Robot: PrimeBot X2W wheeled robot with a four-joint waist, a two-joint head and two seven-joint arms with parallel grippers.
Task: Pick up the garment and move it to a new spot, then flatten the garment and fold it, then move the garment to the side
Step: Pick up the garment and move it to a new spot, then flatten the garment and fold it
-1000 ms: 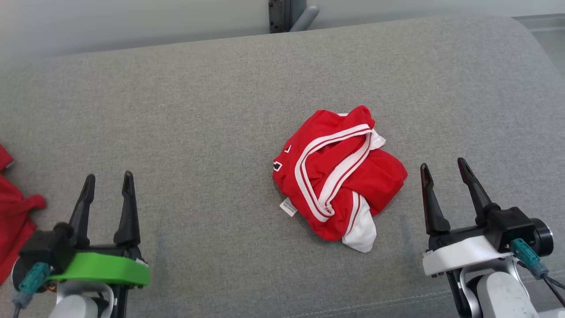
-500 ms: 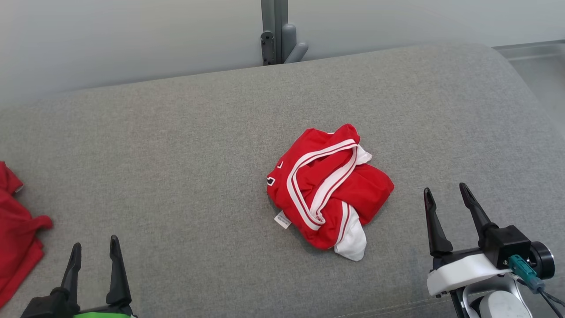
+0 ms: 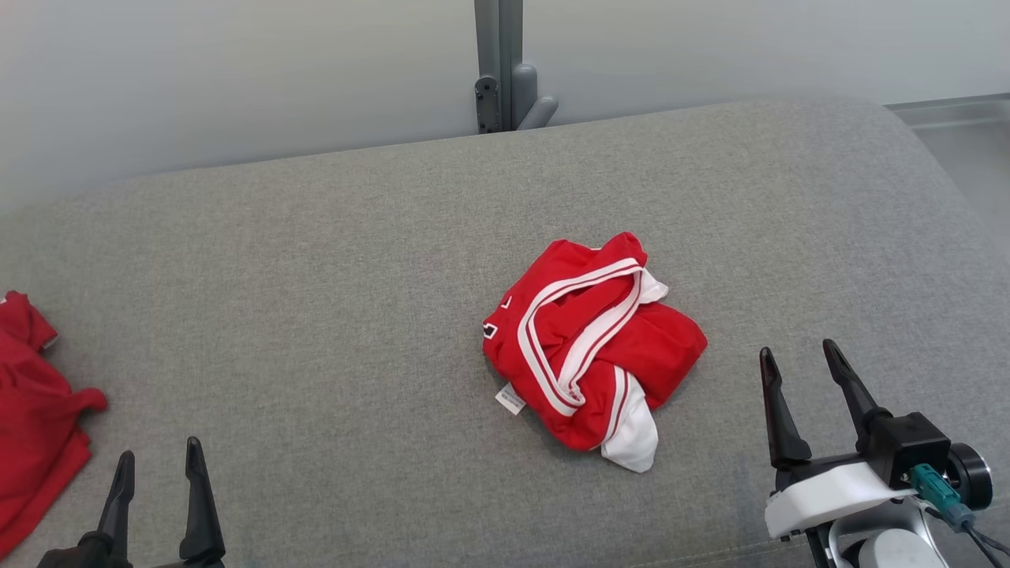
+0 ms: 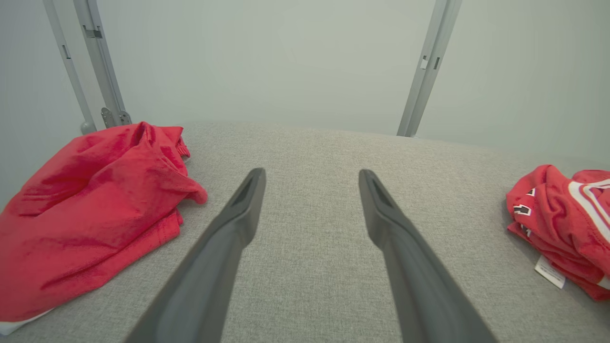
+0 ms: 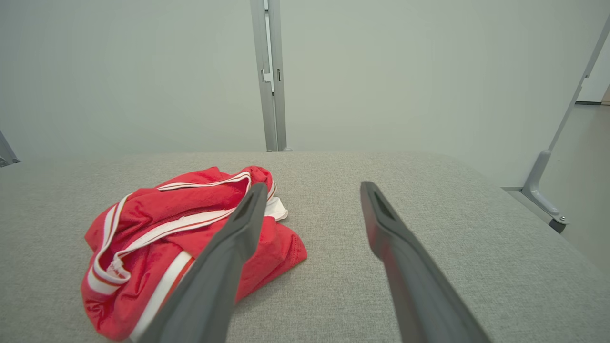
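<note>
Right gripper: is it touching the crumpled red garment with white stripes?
Apart. The head view shows a strip of bare grey fabric cushion between the open right gripper and the crumpled red garment with white stripes.

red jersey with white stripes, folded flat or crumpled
Crumpled: the red jersey lies in a bunched heap on the grey cushion, white stripes looping over each other, tag poking out.

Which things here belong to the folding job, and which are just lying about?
Job: red-and-white garment, crumpled mid-cushion; left gripper, open; right gripper, open; grey cushion.
Lying about: plain red cloth at the robot's far left; grey frame post behind.
</note>
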